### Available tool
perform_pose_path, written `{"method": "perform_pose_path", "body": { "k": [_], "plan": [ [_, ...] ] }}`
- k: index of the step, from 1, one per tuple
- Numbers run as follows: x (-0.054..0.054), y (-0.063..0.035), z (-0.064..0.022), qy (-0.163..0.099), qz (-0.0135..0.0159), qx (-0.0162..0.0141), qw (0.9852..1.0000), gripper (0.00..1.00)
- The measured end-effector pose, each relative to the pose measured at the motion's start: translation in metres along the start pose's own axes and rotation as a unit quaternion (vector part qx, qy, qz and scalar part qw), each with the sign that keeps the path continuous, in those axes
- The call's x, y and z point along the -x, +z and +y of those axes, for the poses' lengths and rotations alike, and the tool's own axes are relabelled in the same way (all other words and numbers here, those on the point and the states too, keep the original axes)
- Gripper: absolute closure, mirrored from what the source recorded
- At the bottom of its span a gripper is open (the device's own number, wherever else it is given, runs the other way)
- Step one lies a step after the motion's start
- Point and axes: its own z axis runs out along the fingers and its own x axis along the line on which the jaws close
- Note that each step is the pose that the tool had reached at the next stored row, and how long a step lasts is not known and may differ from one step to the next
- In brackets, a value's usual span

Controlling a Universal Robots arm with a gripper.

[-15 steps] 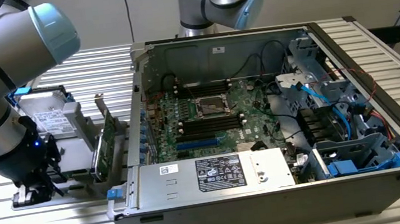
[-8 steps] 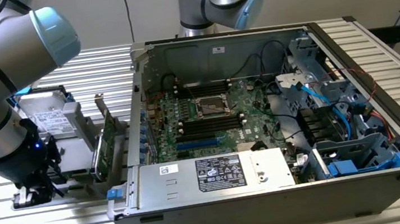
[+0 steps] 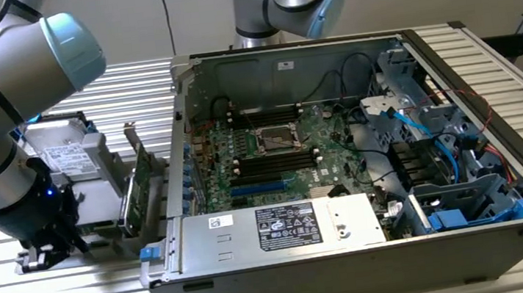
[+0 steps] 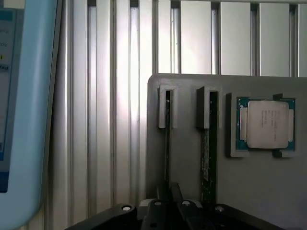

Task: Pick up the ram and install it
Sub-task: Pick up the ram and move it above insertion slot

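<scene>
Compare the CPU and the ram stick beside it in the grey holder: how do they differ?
Shape: the ram stick is long and narrow; the CPU is squarish.
Pose: the ram stick stands on edge in a slot; the CPU lies flat in a recess.
Look: the ram stick is dark green; the CPU shows a silver lid.
Both sit in the grey holder.

An open computer case [image 3: 281, 61] lies on a slatted table [image 3: 127, 88], with a motherboard [image 3: 312, 139] inside. At the exterior view's left of it sits a holder block [image 4: 249, 191], with the gripper [image 3: 49, 250] low over it. In the block, a ram stick [image 4: 206, 153] stands in a slot, with a processor [image 4: 266, 123] recessed just beside it.
</scene>
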Motion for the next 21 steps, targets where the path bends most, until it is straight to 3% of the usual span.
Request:
{"method": "perform_pose_path", "body": {
  "k": [14,21],
  "plan": [
    [-0.004,-0.0637,0.0017,0.001,-0.0002,0.0000,1.0000,0.86],
    [-0.003,-0.0957,-0.0081,0.001,-0.0003,0.0006,1.0000,0.86]
  ]
}}
